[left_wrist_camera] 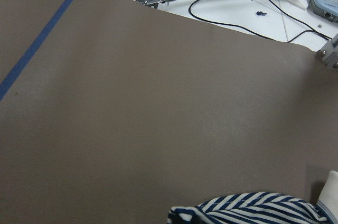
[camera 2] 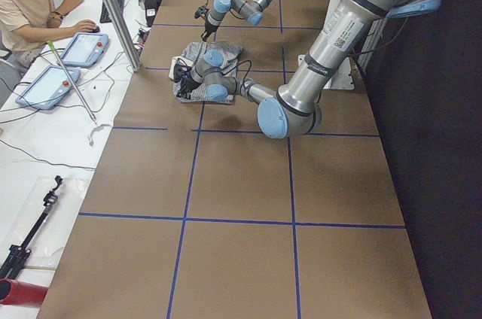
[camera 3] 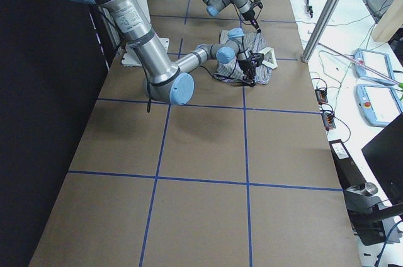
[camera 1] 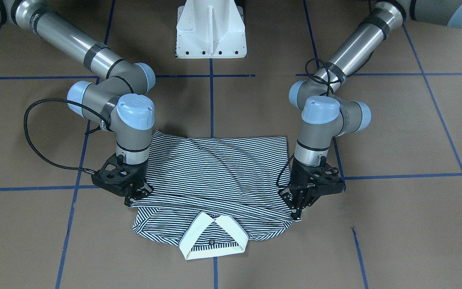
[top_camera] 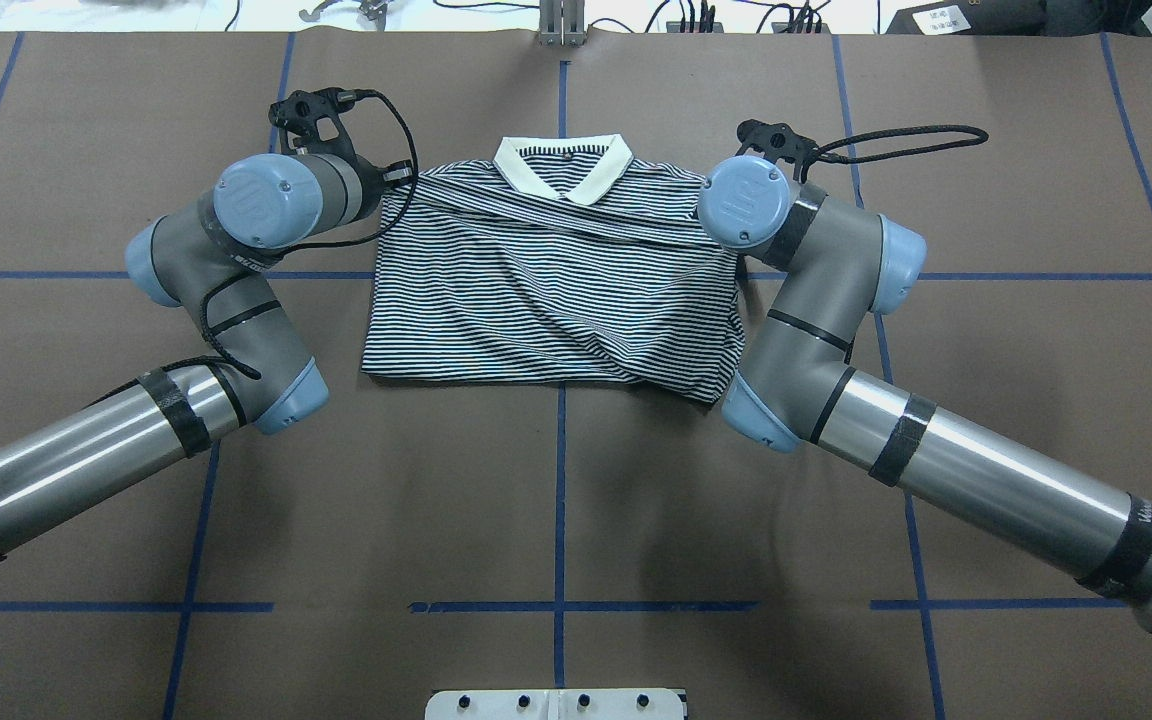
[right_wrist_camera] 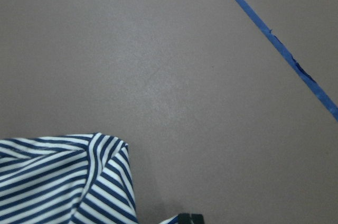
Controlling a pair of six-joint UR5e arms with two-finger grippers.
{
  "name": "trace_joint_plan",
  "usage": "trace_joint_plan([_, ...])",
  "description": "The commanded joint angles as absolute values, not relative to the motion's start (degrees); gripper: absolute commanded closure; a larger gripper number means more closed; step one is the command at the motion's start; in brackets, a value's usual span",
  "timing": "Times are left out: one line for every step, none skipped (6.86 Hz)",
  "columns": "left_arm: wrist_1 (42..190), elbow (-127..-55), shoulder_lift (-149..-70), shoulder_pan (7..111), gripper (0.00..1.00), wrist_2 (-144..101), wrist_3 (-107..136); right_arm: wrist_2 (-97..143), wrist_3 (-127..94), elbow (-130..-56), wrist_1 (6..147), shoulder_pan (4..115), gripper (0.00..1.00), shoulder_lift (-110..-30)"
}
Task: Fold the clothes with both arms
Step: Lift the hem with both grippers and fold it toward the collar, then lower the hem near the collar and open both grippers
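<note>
My left gripper (camera 1: 297, 214) looks pinched shut on the striped polo shirt (camera 1: 219, 168), its fingers drawn to a point on one end of the turned-over layer's edge. The right gripper (camera 1: 131, 200) is narrowed onto the other end of that same edge, and I read the cloth as taut between them. The shirt lies on the table (camera 1: 395, 132), centred between the side edges and close to the edge farthest from the robot. Its cream collar (camera 1: 231, 226) points toward that far edge.
</note>
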State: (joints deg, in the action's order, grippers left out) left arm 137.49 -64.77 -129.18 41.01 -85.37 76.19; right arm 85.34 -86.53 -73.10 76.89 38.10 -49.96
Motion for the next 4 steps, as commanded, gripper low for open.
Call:
trace_joint_plan([138.1,-64.7,-129.0,41.0,1.00,-85.3,75.2,85.7,-86.3,-72.2,76.0,38.6,1.00,-49.6])
trace_joint_plan([138.5,-64.9,-129.1,41.0,1.00,-85.3,75.2,86.0,-85.5,-73.0,73.2,38.8,1.00,-49.6])
trace_joint_plan([140.3,-64.9,-128.9,41.0,1.00,-85.4,75.0,88.4,-85.2,-76.8,72.7,39.1,1.00,-50.7])
trace_joint_plan([141.4,-67.0,-127.4,41.1,1.00,-85.5,74.9,88.9,-85.1,-80.8,72.9,39.5,1.00,-52.2])
